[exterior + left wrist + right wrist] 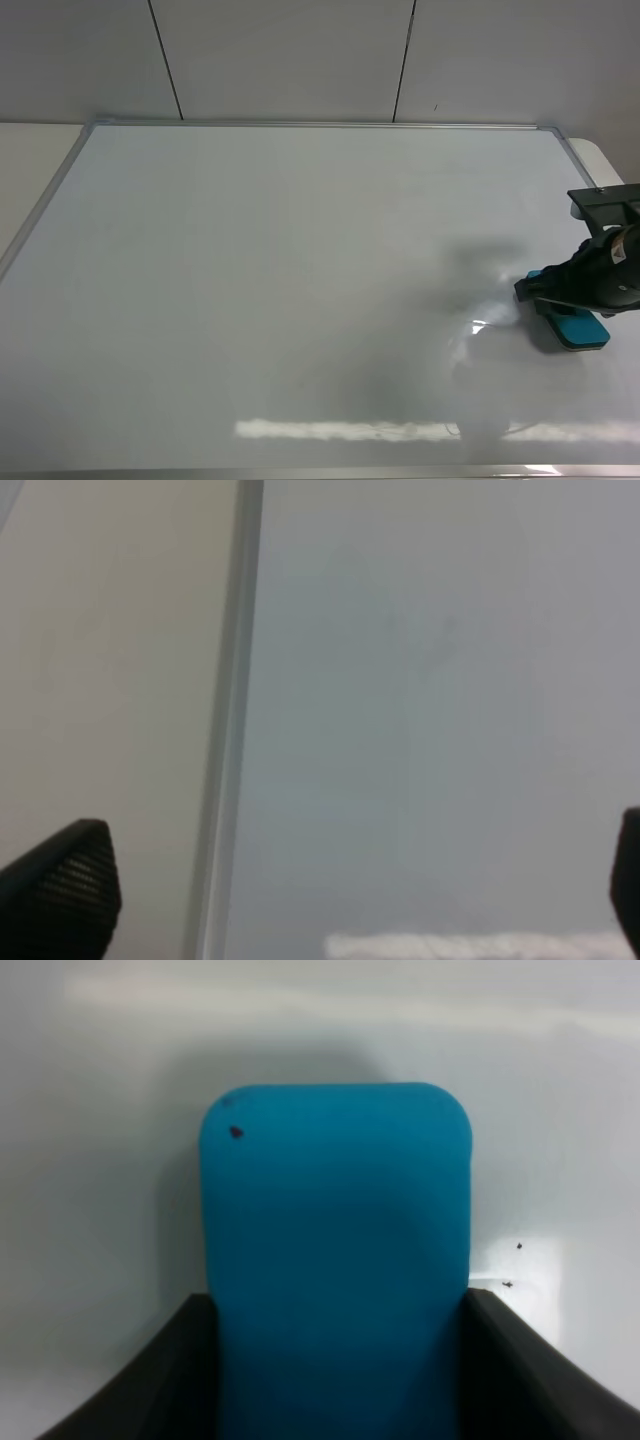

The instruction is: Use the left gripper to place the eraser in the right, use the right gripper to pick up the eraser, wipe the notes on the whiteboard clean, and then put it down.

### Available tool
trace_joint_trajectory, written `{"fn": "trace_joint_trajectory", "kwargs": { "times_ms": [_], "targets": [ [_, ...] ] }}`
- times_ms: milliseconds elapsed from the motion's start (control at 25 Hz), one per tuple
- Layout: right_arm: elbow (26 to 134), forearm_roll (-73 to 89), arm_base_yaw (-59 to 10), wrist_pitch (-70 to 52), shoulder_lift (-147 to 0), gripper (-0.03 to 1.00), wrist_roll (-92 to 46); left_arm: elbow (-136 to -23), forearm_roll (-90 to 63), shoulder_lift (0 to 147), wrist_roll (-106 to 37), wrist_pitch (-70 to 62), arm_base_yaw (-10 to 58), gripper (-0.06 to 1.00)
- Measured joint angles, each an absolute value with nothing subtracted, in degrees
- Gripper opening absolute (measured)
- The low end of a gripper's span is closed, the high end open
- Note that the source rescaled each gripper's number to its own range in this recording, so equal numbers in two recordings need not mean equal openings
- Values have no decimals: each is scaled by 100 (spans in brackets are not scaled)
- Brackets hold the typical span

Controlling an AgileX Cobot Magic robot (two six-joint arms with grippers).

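The whiteboard (pixel 300 280) lies flat and fills most of the exterior view, and no notes show on it. The blue eraser (pixel 580 330) rests on the board near its right edge. My right gripper (pixel 545 292) is shut on the eraser. In the right wrist view the eraser (pixel 335 1230) sits between the black fingers (pixel 170 1370), which touch both its sides. My left gripper (pixel 355 880) is open and empty over the board's left edge. It is out of the exterior view.
The board's metal frame (pixel 240 680) separates it from the beige table (pixel 100 630). The table (pixel 30 160) also shows left of the board. A few tiny dark specks (pixel 508 1284) mark the board beside the eraser. A grey panelled wall (pixel 300 60) stands behind.
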State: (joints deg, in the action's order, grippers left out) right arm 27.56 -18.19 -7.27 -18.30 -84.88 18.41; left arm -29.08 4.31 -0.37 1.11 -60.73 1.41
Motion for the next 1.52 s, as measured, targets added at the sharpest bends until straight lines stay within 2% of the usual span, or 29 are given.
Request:
{"fn": "trace_joint_trajectory", "kwargs": {
  "times_ms": [400,440,480,560,600,640,720,880,1280,1520],
  "targets": [
    [2756,-1846,-727,-1746,-8488,2,1841,-2908,431,-37,111,-6073,141,100],
    [2756,-1846,-727,-1733,-8488,7,1841,-2908,431,-37,111,-6073,141,100],
    [2756,-1846,-727,-1705,-8488,18,1841,-2908,431,-37,111,-6073,141,100],
    [2756,-1846,-727,-1689,-8488,63,1846,-2908,431,-37,111,-6073,141,100],
    [2756,-1846,-727,-1689,-8488,76,1859,-2908,431,-37,111,-6073,141,100],
    [2756,-1846,-727,-1695,-8488,86,1882,-2908,431,-37,111,-6073,141,100],
    [2756,-1846,-727,-1726,-8488,95,1893,-2908,431,-37,111,-6073,141,100],
    [2756,-1846,-727,-1772,-8488,99,1905,-2908,431,-37,111,-6073,141,100],
    [2826,-1527,-727,-1902,-8269,100,1907,-2908,431,-37,111,-6073,141,100],
    [3944,-1120,-777,-2962,-6925,100,1415,-2908,431,-37,111,-6073,141,100]
  ]
}}
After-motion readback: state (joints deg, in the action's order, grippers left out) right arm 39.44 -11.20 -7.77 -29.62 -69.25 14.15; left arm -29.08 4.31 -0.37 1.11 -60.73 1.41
